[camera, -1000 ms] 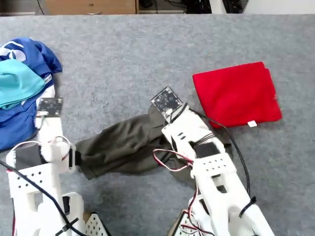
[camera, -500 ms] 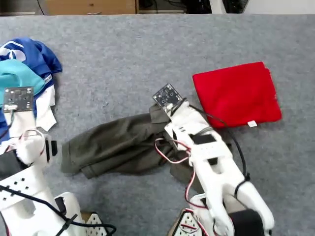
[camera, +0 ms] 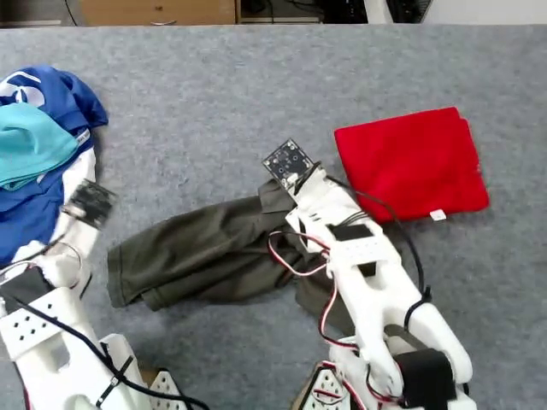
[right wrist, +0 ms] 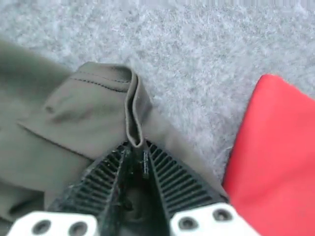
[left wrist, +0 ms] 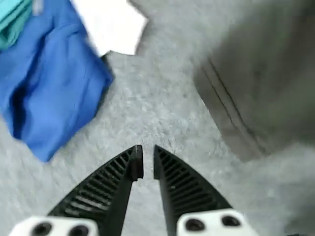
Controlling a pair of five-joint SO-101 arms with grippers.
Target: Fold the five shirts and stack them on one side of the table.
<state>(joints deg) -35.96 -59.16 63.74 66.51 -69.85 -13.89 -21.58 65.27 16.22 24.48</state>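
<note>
An olive shirt (camera: 214, 252) lies crumpled and spread sideways in the middle of the grey table. My right gripper (right wrist: 135, 153) is shut on a raised fold (right wrist: 133, 105) at its far right end, next to the folded red shirt (camera: 410, 162), whose edge (right wrist: 275, 147) is close beside the fingers. My left gripper (left wrist: 146, 162) hangs slightly open over bare table, nothing in it. It is between the olive shirt's left edge (left wrist: 256, 93) and a heap of blue (left wrist: 49, 93), white (left wrist: 110, 24) and teal (left wrist: 15, 19) shirts. That heap (camera: 34, 145) sits at the table's far left.
Grey felt table (camera: 214, 94) stretches free across the back and centre. A wooden cabinet (camera: 154, 10) stands beyond the far edge. Both arm bases (camera: 376, 342) occupy the near edge.
The left arm drew back from the olive shirt's left end toward the blue heap. The right gripper kept its hold with little movement.
</note>
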